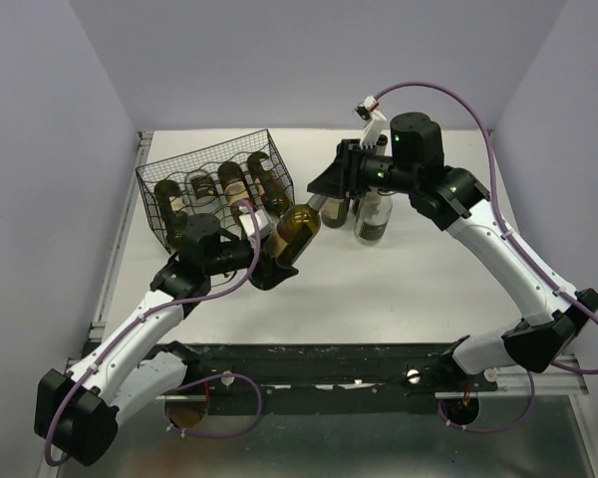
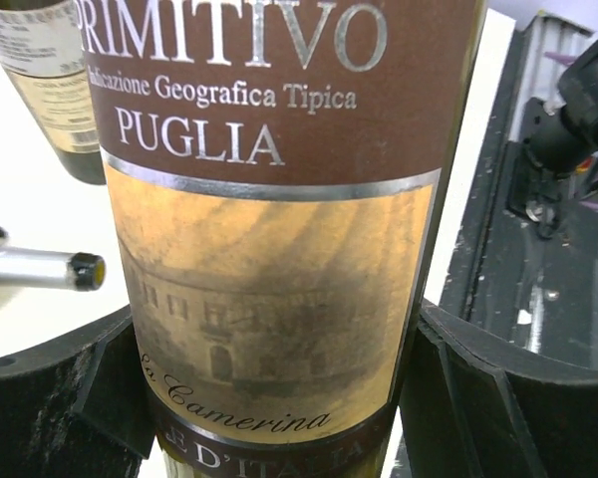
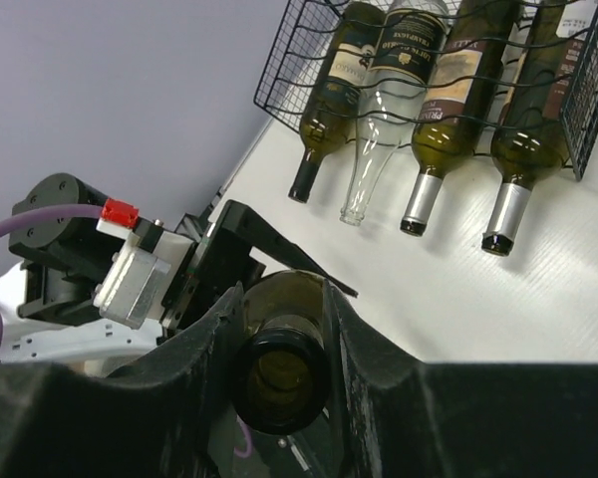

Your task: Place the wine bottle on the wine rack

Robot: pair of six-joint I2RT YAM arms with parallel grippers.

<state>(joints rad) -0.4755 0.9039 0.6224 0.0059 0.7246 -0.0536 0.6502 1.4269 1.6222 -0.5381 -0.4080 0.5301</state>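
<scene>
A dark wine bottle with a brown and tan label hangs tilted above the table, just right of the wine rack. My left gripper is shut on its body, and a black finger presses each side of the label in the left wrist view. My right gripper is opening around the neck, so the bottle's open mouth sits between its fingers. The black wire wine rack stands at the back left, with several bottles lying in its cradles.
Three upright bottles stand on the table under my right arm. The necks of the racked bottles stick out past the rack's front. A black bar runs along the near table edge. Walls close in the left, back and right.
</scene>
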